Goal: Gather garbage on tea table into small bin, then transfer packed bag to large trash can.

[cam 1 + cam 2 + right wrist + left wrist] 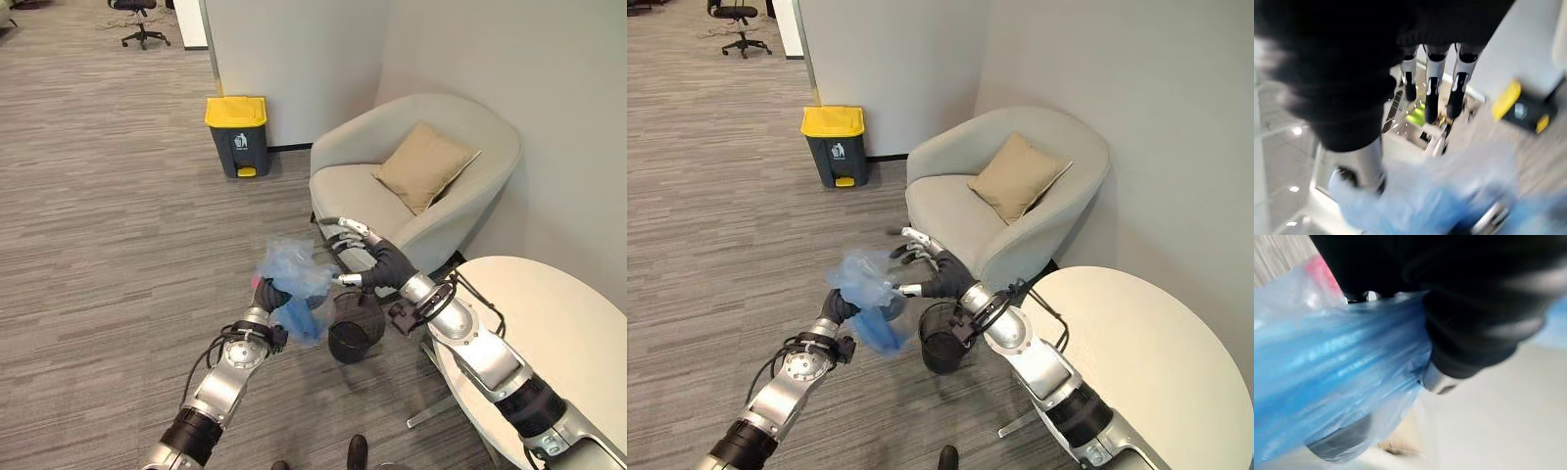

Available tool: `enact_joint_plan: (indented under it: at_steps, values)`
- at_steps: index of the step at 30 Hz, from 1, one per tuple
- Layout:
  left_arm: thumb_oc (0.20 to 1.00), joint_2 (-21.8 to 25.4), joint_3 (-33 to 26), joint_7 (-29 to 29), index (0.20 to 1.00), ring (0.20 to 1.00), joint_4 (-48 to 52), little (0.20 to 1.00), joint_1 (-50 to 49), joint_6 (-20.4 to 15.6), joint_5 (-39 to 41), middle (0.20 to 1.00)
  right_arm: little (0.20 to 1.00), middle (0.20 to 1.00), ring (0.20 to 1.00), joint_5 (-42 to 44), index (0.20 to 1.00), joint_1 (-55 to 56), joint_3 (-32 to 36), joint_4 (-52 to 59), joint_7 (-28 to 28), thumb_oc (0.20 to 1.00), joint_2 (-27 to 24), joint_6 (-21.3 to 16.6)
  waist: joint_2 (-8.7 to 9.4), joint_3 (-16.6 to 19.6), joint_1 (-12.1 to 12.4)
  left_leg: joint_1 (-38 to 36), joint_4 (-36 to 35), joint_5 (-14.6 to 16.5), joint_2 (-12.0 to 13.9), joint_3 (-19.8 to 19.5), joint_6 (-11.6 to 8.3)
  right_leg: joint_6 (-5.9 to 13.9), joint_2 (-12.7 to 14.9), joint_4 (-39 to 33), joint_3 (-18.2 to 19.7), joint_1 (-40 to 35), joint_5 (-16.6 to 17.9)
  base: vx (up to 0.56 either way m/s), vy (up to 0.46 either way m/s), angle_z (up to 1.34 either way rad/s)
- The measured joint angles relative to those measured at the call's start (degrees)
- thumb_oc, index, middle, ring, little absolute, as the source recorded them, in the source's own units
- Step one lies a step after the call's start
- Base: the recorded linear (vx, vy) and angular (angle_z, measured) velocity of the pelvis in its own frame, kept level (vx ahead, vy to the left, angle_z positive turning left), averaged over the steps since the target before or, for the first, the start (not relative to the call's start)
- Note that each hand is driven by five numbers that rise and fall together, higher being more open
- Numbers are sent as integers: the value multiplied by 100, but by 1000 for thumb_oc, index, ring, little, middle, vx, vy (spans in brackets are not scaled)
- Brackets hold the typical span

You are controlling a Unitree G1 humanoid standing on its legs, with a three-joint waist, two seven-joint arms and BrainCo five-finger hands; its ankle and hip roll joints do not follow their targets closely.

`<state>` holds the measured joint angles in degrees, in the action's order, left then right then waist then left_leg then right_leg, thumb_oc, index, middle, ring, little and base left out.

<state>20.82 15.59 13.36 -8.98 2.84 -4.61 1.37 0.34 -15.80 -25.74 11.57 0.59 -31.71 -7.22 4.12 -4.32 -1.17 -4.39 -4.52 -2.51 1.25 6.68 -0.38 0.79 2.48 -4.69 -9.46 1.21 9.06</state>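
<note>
While the left hand (pixel 266 294) clutches a blue bag (pixel 294 279) above the small black bin (pixel 355 331), right hand (pixel 355 245) is slack-fingered — big yellow-lidded trash can (pixel 237 135) waits at 11 o'clock, approx. halfway done.

Left hand (pixel 269 294) raised with fingers curled closed, right hand (pixel 364 253) beside it with fingers extended, relaxed.

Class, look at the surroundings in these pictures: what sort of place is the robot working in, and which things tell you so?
Probably an office lounge corner: a beige armchair with a cushion, a round tea table, and a yellow-lidded trash can on grey carpet.
</note>
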Motion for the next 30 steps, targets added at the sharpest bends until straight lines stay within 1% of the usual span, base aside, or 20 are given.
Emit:
enact_joint_plan:
  at_steps: [2,4,7,9,11,12,15,17,18,20,21,22,23,24,25,26,27,28,29,30]
  values:
    - [200,34,-218,2,200,200,-1,200,-226,-10,-1,200,1000,1000,1000,-559,1000,111,252,11,-179,1000,-177,-38,-51,-7,-1,3,-4,1,8,1,0,0,-6,0,-4,2,-2,3,-45,-1]
    - [200,29,-386,-9,200,200,-11,200,-473,-65,-1,200,1000,1000,1000,-798,1000,493,631,10,-244,1000,-173,-197,-73,0,7,0,-3,1,20,-7,0,5,-15,-1,-9,-6,-8,-2,-17,1]
    - [200,33,-733,-42,200,200,-36,200,-914,-69,4,200,1000,1000,1000,-824,1000,1136,974,-109,-295,1000,-172,-214,-113,-10,6,6,-38,3,22,-10,1,4,-16,-1,-14,-2,-11,-24,-35,2]
    - [200,35,-910,-115,200,200,-78,200,-1131,-70,32,200,1000,1000,1000,-820,1000,1605,1163,-458,-289,1000,-163,-207,-132,-14,6,11,-39,3,24,-22,0,4,-15,-1,-23,-1,-11,-43,-44,3]
    - [200,34,-1062,-258,200,200,-284,200,-1214,-107,230,200,1000,1000,1000,-806,1000,2027,1428,-934,-245,1000,-86,-207,-151,-23,10,22,-38,9,28,-47,1,2,-15,-1,-40,-2,-14,-33,-36,4]
    - [200,9,-1223,-282,200,200,-388,200,-1319,-89,257,200,1000,1000,1000,-803,1000,2175,1552,-1181,-221,1000,-19,-44,-169,-32,10,20,-39,33,27,-55,21,2,-16,-1,-44,-5,-14,-44,-46,2]
    - [200,29,-1511,-530,200,200,-669,200,-1585,-91,491,200,1000,1000,1000,-616,1000,2650,1855,-1798,-81,1000,5,91,-217,-57,-7,38,-39,38,39,-93,33,-1,-25,-1,-74,2,-17,-31,-41,3]
    - [200,32,-1603,-636,200,200,-820,200,-1718,-71,505,200,1000,1000,1000,-580,1000,2824,1917,-2056,-15,1000,25,265,-236,-79,-2,58,-40,52,54,-126,12,-10,-36,0,-109,6,-24,-50,-50,9]
    - [200,47,-1605,-731,200,200,-922,200,-1723,-100,507,200,1000,1000,1000,-570,1000,2852,1967,-2204,18,1000,52,208,-251,-89,0,77,-39,52,65,-150,13,-12,-39,-1,-138,16,-26,-57,-46,12]
    - [200,45,-1703,-857,200,200,-1165,200,-1824,-111,658,200,1000,1000,1000,-570,1000,2824,1979,-2620,68,1000,80,244,-248,-93,7,97,-38,52,77,-175,12,-28,-53,-1,-166,24,-38,-71,-46,8]
    - [200,36,-1791,-908,200,200,-1301,200,-1958,-103,657,200,1000,1000,1000,-569,1000,2843,1987,-2792,83,1000,93,266,-265,-138,13,137,-21,52,90,-192,12,-85,-65,-1,-170,48,-76,-117,-43,4]
    - [200,31,-1834,-917,200,200,-1390,200,-2018,-101,658,200,1000,1000,1000,-568,1000,2846,2010,-2835,91,1000,99,268,-280,-219,17,167,24,51,95,-208,11,-85,-69,-1,-177,49,-76,-183,-32,22]
    - [200,35,-1845,-977,200,200,-1610,200,-2077,-94,657,200,1000,1000,1000,-421,1000,2860,2220,-2954,88,1000,245,263,-320,-382,27,391,233,-12,104,-298,-26,-77,-82,0,-208,126,-71,-220,-30,29]
    - [200,29,-1853,-988,200,200,-1647,200,-2053,-84,658,200,1000,1000,1000,-354,1000,2834,2283,-2991,76,1000,304,267,-324,-495,39,459,333,-16,114,-327,-50,-91,-80,0,-254,141,-80,-220,-14,36]
    - [200,13,-1851,-1008,200,200,-1647,200,-2056,-79,658,200,1000,1000,1000,-318,1000,2812,2312,-2993,69,1000,349,267,-346,-600,51,549,411,-28,119,-364,-73,-102,-80,2,-321,159,-88,-134,-8,40]
    - [200,-38,-1841,-1012,200,200,-1679,200,-1990,-79,663,200,1000,1000,1000,-198,1000,2802,2352,-2992,32,1000,407,266,-373,-688,54,791,599,-30,121,-465,-134,-101,-57,1,-459,228,-86,-132,39,58]
    - [200,-115,-1836,-1011,200,200,-1722,200,-1847,-76,674,200,1000,1000,1000,-133,1000,2765,2399,-2992,-11,1000,430,266,-405,-814,42,930,736,-13,129,-480,-147,-110,-32,-1,-589,248,-91,-20,52,60]
    - [200,-176,-1828,-1014,200,200,-1723,200,-1735,-63,676,200,1000,1000,1000,-132,1000,2710,2412,-2994,-28,1000,453,272,-415,-890,64,966,730,52,165,-389,-215,-122,-25,1,-638,296,-94,-16,61,65]
    - [200,-229,-1806,-1015,200,200,-1812,200,-1618,-64,702,200,1000,1000,1000,-125,1000,2609,2414,-2978,-124,1000,522,269,-456,-951,104,1091,724,211,322,146,-152,-162,53,1,-878,305,-64,-31,38,76]
    - [200,-245,-1790,-1013,200,200,-1940,200,-1418,-46,702,200,1000,1000,1000,-120,1000,2538,2400,-2981,-176,1000,605,271,-321,-1000,13,1124,853,288,448,824,-206,-208,210,-32,-1098,349,-79,-19,58,90]
